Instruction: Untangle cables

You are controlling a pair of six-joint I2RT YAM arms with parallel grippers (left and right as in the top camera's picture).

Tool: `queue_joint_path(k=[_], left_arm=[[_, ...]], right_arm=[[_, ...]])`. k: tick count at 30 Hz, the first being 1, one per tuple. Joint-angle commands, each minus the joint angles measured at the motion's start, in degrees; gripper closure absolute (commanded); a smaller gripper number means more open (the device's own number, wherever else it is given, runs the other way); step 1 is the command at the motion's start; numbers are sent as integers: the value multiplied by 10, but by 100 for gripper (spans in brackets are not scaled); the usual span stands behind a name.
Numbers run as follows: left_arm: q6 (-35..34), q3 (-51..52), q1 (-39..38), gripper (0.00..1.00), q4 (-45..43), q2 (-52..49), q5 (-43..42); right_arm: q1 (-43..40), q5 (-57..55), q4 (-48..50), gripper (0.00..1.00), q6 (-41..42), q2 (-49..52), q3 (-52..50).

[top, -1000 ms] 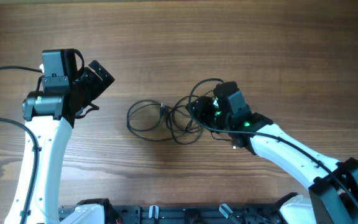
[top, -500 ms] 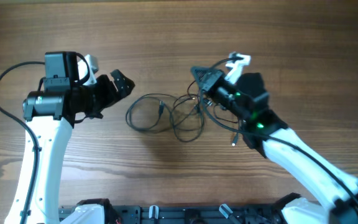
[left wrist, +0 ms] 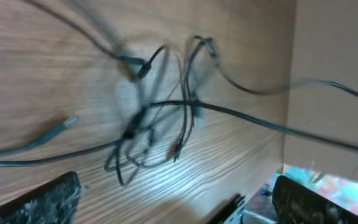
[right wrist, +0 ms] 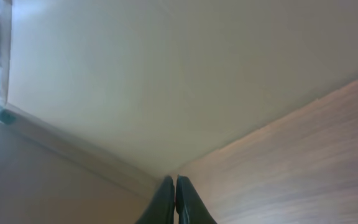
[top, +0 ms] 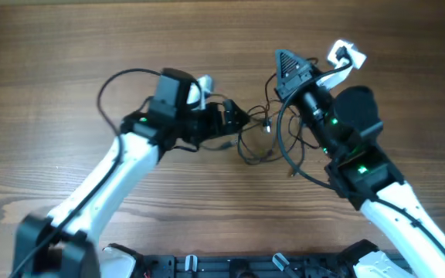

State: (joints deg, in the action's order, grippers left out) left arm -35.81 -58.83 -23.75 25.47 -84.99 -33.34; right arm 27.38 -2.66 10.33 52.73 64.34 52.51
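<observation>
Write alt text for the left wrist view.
A knotted tangle of thin black cables lies on a wooden table, slightly blurred, with strands trailing off to the left and right. The left claw is open, its two dark fingers showing at the bottom corners, clear of the cables.

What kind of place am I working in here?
Probably an indoor robot workbench, perhaps in a lab: a wood-grain table, a plain pale wall meeting the tabletop, and a black rail along the table's near edge.
</observation>
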Motion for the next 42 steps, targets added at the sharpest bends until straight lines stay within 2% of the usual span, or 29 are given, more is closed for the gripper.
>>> queue_joint_path(k=[1, 5, 8, 12, 13, 15, 18, 21, 22, 23, 25, 26, 28, 29, 32, 34, 36, 39, 41, 42], left_arm=[[-122, 5, -42, 0, -94, -103, 24], [-152, 5, -77, 4, -184, -214, 24], [-152, 5, -84, 4, -178, -245, 30], [-143, 5, -78, 4, -151, -246, 93], [-143, 5, -66, 4, -122, -246, 125], [-141, 5, -35, 7, -75, -246, 124], [-139, 5, 57, 11, -6, -246, 124], [-139, 5, 144, 16, 40, -246, 124], [-138, 5, 167, 15, 49, -246, 120], [-107, 5, 193, 12, 42, -246, 76], [-32, 5, 208, 5, -7, -246, -58], [-2, 5, 202, 0, -47, -246, -132], [9, 5, 183, 0, -99, -246, -187], [2, 5, 162, 0, -131, -246, -196], [-76, 5, 99, 0, -209, -246, -196], [-82, 5, 43, 0, -306, -246, -191], [-82, 5, 10, 0, -363, -246, -179], [-111, -10, -16, 0, -382, -246, -183], [-109, -33, -30, 1, -381, -246, -183], [-83, -57, -46, 0, -375, -246, -178]], right_arm=[[-3, -5, -56, 95, -77, -22, 76], [-54, -6, -83, 95, -92, -74, 136], [-140, -56, -83, 95, -108, -107, 163], [-278, -91, -85, 94, -108, -129, 169], [-331, -94, -100, 93, -108, -128, 169], [-390, -96, -139, 94, -107, -128, 169], [-473, -99, -219, 94, -106, -119, 169], [-521, -99, -280, 94, -106, -111, 169], [-528, -99, -306, 94, -106, -107, 169], [-528, -77, -354, 94, -107, -96, 169], [-527, -14, -418, 94, -108, -75, 168], [-527, 38, -461, 94, -107, -52, 167], [-525, 88, -501, 95, -108, -13, 159], [-523, 94, -538, 95, -107, 22, 155], [-523, 96, -619, 96, -107, 108, 155], [-523, 98, -659, 96, -121, 172, 155], [-523, 116, -676, 96, -156, 217, 155], [-523, 118, -692, 96, -193, 252, 153], [-523, 117, -693, 96, -198, 255, 152], [-522, 118, -694, 96, -198, 255, 152]])
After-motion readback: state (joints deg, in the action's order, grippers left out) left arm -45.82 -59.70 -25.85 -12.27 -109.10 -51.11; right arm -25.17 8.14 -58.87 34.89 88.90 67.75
